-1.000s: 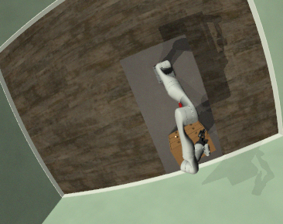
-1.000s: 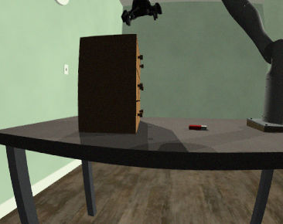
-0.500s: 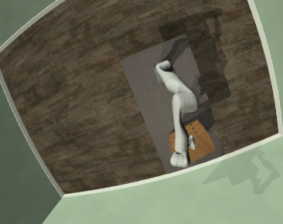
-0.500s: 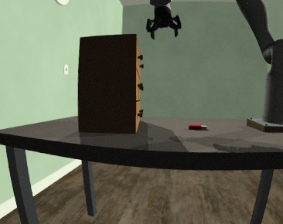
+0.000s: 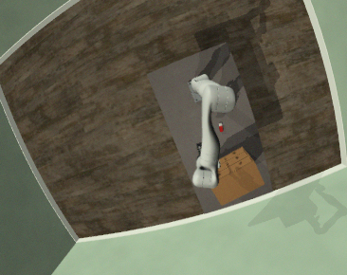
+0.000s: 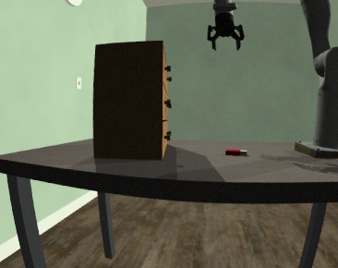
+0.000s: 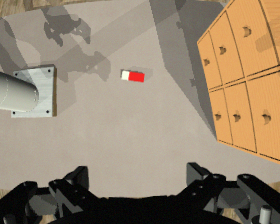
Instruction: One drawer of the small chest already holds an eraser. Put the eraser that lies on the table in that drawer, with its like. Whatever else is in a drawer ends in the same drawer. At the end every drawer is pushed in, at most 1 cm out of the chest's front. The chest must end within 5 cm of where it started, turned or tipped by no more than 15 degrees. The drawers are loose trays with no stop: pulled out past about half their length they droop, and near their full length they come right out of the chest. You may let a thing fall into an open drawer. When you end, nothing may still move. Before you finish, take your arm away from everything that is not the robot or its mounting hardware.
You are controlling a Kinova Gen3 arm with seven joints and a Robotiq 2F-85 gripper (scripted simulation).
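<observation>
Wrist view: red-and-white block eraser [image 5: 221, 127] [image 6: 235, 152] [image 7: 133, 76] lies before the wooden six-drawer chest [image 5: 239, 182] [image 6: 128, 102] [image 7: 241, 75]; black two-finger gripper [image 6: 226, 44] [image 7: 137, 176]'s wide open, wrong drawer could get yanked blind.

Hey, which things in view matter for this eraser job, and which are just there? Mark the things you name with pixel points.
Part of the job:
- red and white eraser [image 5: 221, 127] [image 6: 235, 152] [image 7: 133, 76]
- wooden chest [image 5: 240, 182] [image 6: 128, 102] [image 7: 241, 80] with its drawers
- gripper [image 6: 226, 48] [image 7: 137, 176], open
- table [image 5: 173, 90] [image 6: 199, 171] [image 7: 136, 135], which bears the eraser and chest

Just there:
- wall plate [image 6: 78, 83]
- wooden floor [image 5: 109, 119] [image 6: 175, 231]
</observation>
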